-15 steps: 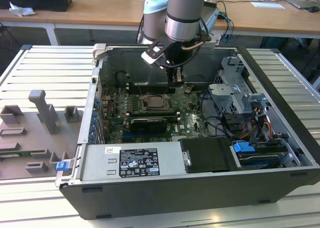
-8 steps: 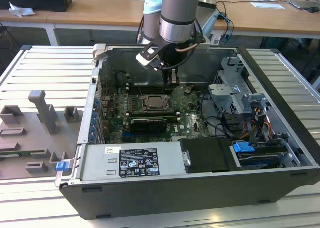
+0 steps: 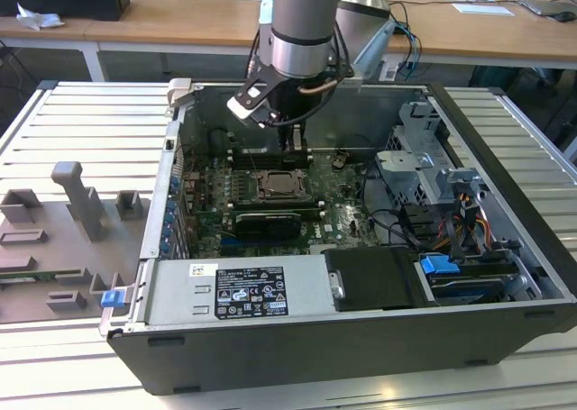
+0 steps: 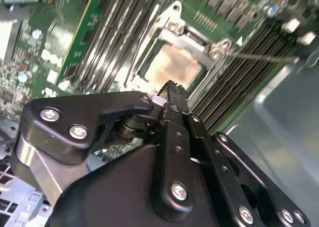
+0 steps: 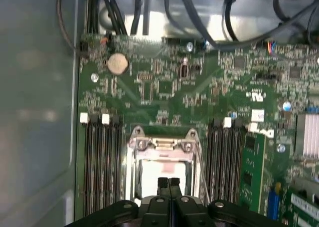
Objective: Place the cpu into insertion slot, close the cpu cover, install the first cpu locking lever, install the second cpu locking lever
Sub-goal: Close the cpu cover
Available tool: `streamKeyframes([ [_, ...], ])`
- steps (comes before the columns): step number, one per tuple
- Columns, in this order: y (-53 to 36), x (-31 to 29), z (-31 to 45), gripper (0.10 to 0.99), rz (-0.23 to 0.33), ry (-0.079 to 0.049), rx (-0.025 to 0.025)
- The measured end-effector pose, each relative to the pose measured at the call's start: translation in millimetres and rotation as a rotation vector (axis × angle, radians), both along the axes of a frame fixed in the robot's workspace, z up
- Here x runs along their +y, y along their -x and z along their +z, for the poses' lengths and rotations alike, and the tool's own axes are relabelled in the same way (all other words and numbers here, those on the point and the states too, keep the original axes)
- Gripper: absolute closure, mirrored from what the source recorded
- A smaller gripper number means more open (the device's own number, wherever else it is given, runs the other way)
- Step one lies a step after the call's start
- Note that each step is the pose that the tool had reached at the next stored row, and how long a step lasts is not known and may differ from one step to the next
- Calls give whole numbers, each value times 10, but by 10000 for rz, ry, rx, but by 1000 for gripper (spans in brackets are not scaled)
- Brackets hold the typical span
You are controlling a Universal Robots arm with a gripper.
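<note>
Gripper pinched together, empty, above cpu seated in insertion slot under lowered cpu cover; locking lever seemingly unlatched.

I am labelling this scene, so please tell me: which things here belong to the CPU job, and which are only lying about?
Job: cpu, cpu cover, insertion slot, locking lever, gripper.
Just there: memory slots, coin battery, cables, grey fixtures.
</note>
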State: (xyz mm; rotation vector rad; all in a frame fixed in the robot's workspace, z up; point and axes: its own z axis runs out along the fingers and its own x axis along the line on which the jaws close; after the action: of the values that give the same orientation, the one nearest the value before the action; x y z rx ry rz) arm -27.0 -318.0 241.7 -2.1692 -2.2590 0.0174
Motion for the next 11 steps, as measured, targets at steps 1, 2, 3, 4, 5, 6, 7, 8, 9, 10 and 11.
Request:
streamKeyframes([
  [1,19,2,-4,980,7,0,-2],
  [2,31,2,-5,980,15,3,-9],
  [3,37,2,-6,980,19,4,-15],
  [4,39,2,-8,980,26,3,-17],
  [5,40,2,-9,980,29,2,-18],
  [6,41,2,-9,980,28,2,-18],
  [7,42,3,-9,980,29,2,-18],
  [8,44,3,-9,980,29,1,-18],
  [9,46,3,-9,980,29,2,-18],
  [10,46,3,-9,980,29,2,-18],
  [11,47,3,-9,980,29,2,-18],
])
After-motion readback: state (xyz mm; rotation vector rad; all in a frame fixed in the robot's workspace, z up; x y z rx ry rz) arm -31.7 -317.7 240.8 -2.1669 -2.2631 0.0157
